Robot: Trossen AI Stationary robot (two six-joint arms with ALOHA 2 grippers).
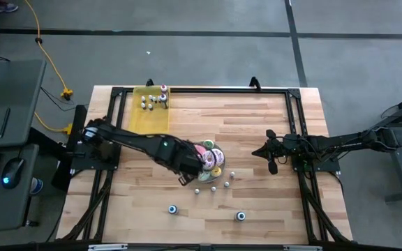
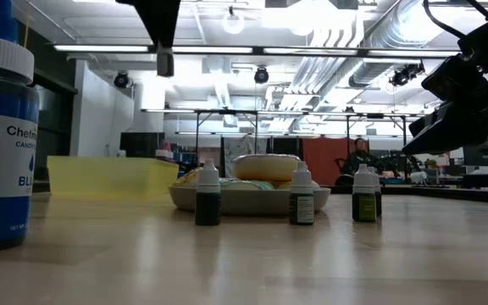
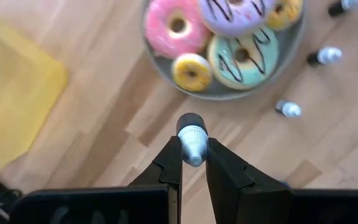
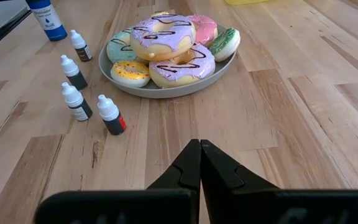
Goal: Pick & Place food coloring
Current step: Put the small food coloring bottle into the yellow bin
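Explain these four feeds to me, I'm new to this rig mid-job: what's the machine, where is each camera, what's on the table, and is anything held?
The machine is two dark robot arms at a wooden table. One picture looks straight down from overhead, one looks level across the tabletop, and two come from cameras on the wrists.

The left gripper is shut on a small food coloring bottle, beside the plate of frosted doughnuts. The right gripper is shut and empty, waiting at the table's right side.

More small bottles stand near the plate, a few stand in the yellow bin at the far left corner, and two larger blue-labelled bottles stand near the front edge.
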